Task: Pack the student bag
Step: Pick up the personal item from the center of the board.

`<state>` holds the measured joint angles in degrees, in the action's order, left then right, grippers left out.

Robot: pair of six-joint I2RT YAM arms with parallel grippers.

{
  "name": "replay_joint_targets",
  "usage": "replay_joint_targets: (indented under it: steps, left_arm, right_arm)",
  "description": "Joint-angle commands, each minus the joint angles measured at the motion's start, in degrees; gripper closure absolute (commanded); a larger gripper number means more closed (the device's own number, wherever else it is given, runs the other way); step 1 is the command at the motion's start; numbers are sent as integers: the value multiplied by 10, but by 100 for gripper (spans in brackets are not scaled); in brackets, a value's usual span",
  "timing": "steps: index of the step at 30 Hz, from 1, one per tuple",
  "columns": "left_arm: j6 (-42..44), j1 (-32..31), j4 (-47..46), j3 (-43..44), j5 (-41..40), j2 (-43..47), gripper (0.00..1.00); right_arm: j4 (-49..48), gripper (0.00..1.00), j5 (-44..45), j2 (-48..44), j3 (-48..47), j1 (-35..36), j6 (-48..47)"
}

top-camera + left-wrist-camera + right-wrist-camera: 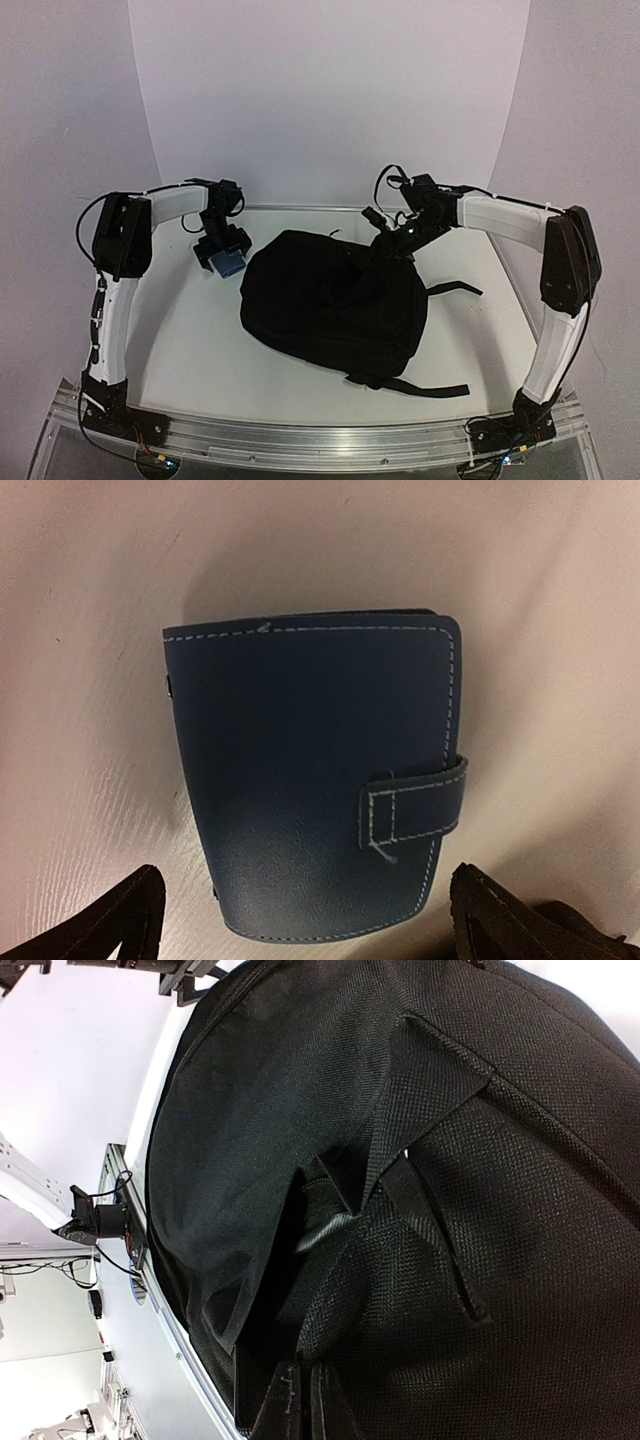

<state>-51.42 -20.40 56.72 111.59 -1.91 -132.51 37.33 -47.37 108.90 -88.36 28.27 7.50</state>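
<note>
Stitching in white thread edges the blue tab-closure organiser point(310, 780), which lies on the counter point(200, 350) with one end between the tips of the wide-open left jaws. Just right of them, the student bag point(335, 310) lies flat, so rounded that its long axis is unclear, with straps trailing away rightward. The right jaws are closed, their tips pressed into the bag's far-right fabric; whether they pinch cloth I cannot tell.

Top cam sits high behind the near edge of the desk point(200, 350), looking down over all of it. Left wrist cam looks down close on a blue organizer point(310, 780), right wrist cam is right up against the student bag point(250, 1140); top view shows both too
</note>
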Motion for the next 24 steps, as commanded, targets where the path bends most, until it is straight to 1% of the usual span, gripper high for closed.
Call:
replay_joint_targets:
  steps: [1, 4, 9, 15, 19, 23, 24]
  left_arm:
    - [-13, 4, 46, 63, -37, -30, 0]
    - [-3, 5, 66, 87, -34, -53, 0]
    - [11, 5, 65, 94, -15, -71, 1]
    - [-1, 5, 59, 71, 6, -76, 2]
    - [6, 5, 44, 36, 8, -51, 16]
    - [47, 5, 28, 1, -5, 6, 37]
    - [60, 5, 25, -5, -13, 25, 40]
  right_arm:
    - [18, 100, -11, -23, -3, 4, -8]
    - [19, 100, -10, -23, -6, 3, -8]
    - [18, 100, -7, -27, -3, 3, -9]
    - [19, 100, -7, -30, 2, 3, -9]
    - [19, 100, -6, -33, 1, 3, -10]
    - [18, 100, -6, -36, 3, 3, -11]
    - [19, 100, -7, -37, 3, 3, -10]
